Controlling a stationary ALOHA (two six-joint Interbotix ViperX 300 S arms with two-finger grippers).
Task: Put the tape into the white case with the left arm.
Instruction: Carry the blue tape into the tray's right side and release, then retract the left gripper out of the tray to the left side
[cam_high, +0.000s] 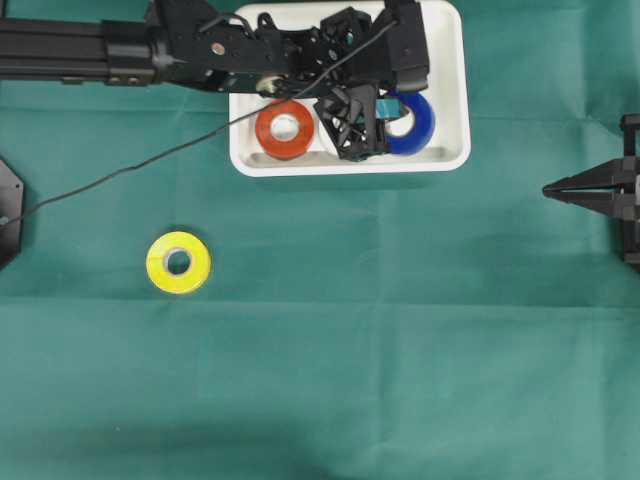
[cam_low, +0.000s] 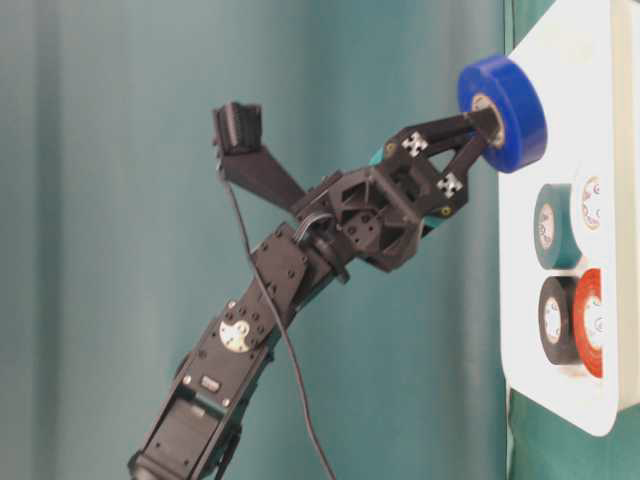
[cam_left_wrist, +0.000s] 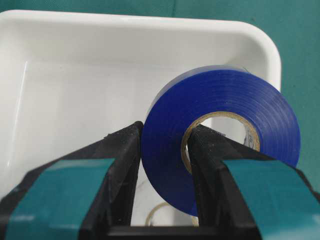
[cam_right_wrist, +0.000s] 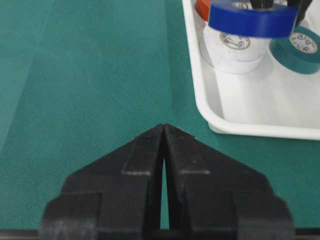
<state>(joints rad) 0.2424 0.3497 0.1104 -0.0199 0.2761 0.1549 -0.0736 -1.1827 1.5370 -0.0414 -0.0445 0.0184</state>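
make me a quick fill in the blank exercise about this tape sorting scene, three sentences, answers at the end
The left hand grips a ____ tape roll over the white case.
The tape roll lying on the green cloth outside the case is ____.
The right hand has its fingers ____ and holds nothing.

Missing words: blue; yellow; shut

- Black, boxy, segmented left arm (cam_low: 300, 290) showing small silver screws and one round silver joint disc.
- Thin black cable (cam_high: 130, 170) trailing off it.
- Left gripper (cam_left_wrist: 162, 165) wearing teal tape bands on two black pointed fingers (cam_left_wrist: 215, 150); checkered square markers sitting at finger bases.
- Plain matte-black right gripper (cam_right_wrist: 164, 131), fingers tapering to points.
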